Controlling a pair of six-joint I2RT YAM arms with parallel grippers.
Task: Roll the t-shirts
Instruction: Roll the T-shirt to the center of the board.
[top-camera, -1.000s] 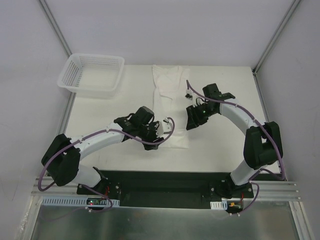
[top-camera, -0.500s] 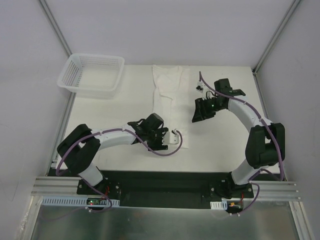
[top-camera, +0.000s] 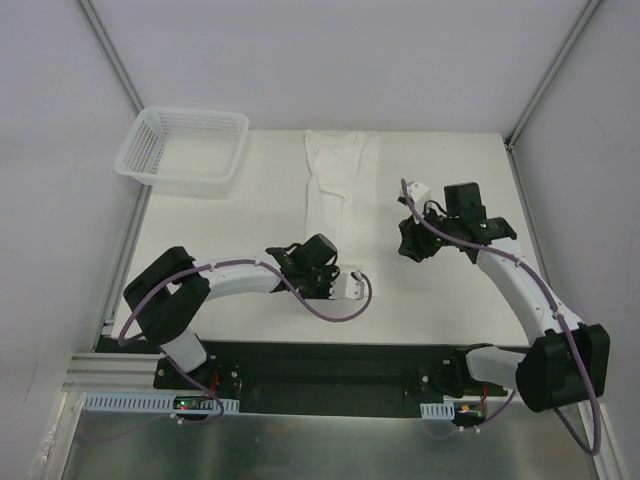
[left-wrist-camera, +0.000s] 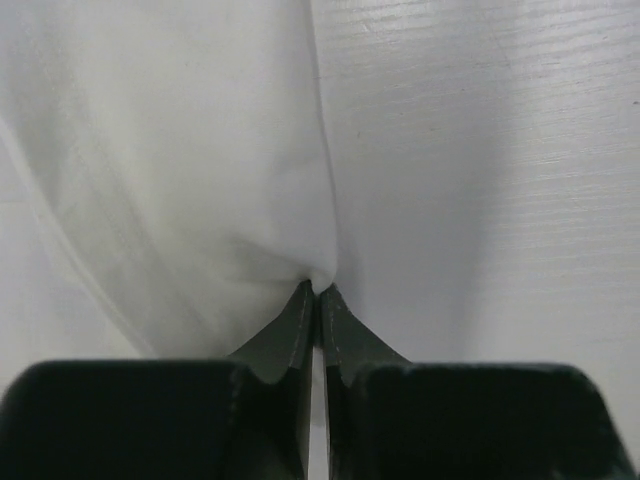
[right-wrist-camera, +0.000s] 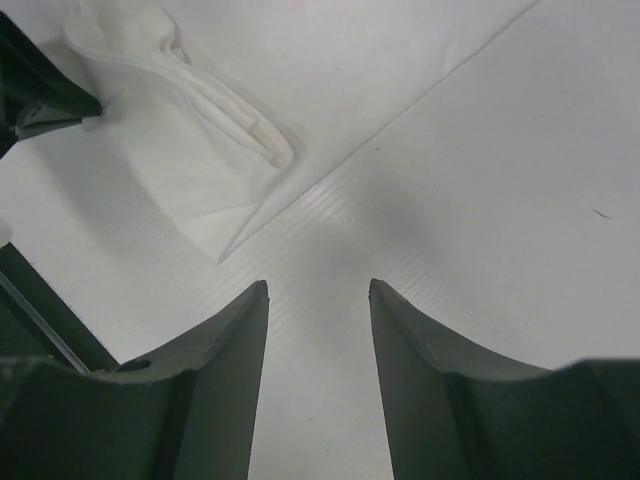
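Left claw (left-wrist-camera: 318, 292) pinches tight on the t-shirt (left-wrist-camera: 180, 150) edge. Right claw (right-wrist-camera: 318, 290) hangs parted over the table (right-wrist-camera: 480, 200). Basket (top-camera: 182, 178) sits far-left, well apart.

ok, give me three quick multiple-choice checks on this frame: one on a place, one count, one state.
1. Where does the basket stand on the table?
A. Near right corner
B. Far left corner
C. Between the arm bases

2. Counting the t-shirt, how many garments lie on the table?
A. One
B. Two
C. Three

3. What is the left pincer doing?
A. Open above the basket
B. Open over bare table
C. Shut on the t-shirt's edge

Answers:
1 B: the top view shows it at the far left corner.
2 A: only one white folded strip is in view.
3 C: the left wrist view shows the jaws meeting on a pinch of cloth.
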